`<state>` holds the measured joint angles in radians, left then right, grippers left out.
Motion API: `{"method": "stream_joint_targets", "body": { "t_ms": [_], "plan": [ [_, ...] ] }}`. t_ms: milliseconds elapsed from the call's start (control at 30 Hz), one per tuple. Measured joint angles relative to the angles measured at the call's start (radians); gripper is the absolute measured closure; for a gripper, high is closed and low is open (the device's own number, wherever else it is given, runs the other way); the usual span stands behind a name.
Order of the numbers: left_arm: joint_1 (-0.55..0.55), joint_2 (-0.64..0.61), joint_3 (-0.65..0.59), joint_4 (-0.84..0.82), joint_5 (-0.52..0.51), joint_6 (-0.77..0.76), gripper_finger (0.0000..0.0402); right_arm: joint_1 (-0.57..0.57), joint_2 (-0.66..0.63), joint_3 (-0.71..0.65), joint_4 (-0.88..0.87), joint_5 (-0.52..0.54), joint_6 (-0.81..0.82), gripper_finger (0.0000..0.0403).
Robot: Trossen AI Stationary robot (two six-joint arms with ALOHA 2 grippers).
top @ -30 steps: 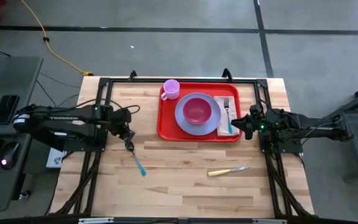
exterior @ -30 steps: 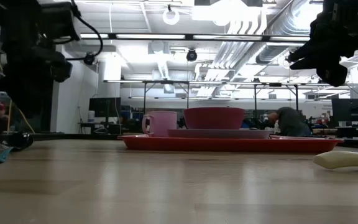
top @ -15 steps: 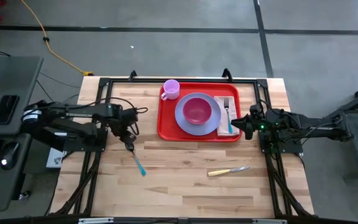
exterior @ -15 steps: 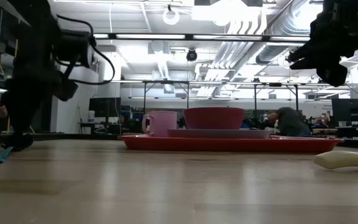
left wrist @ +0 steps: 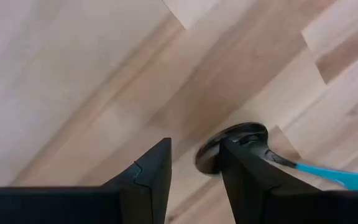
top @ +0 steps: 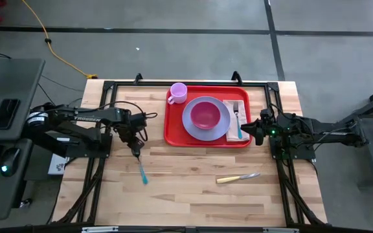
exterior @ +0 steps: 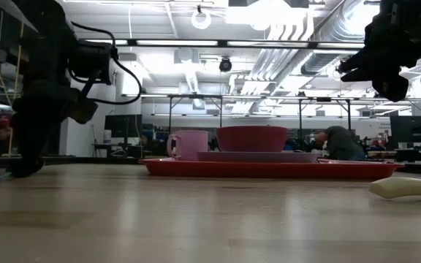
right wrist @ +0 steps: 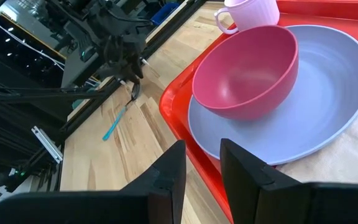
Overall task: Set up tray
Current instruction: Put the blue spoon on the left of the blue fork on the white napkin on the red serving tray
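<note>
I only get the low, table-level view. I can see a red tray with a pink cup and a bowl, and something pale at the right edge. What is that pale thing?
Observer: From above, it is a knife with a pale handle. It lies on the table in front of the tray, apart from it.
Operator: Is anything on the tray hidden from me?
Observer: Yes. A fork lies on a napkin beside the plate, on the right arm's side.
Operator: What is the dark arm on my left doing?
Observer: The left gripper is down at the bowl end of a teal-handled spoon, with its fingers apart.
</note>
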<state>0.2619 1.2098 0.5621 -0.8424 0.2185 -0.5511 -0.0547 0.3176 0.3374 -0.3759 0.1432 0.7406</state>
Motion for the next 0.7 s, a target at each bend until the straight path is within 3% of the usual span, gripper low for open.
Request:
{"method": "stream_joint_targets", "body": {
  "t_ms": [467,700],
  "plan": [
    [0.0,0.0,0.0,0.012,0.03,-0.002,0.024,0.0,0.0,0.0,0.0,0.004,-0.008,0.0324],
    [0.0,0.0,0.0,0.016,0.034,-0.003,0.032,0.0,0.0,0.0,0.0,0.004,-0.008,0.0324]
  ]
}}
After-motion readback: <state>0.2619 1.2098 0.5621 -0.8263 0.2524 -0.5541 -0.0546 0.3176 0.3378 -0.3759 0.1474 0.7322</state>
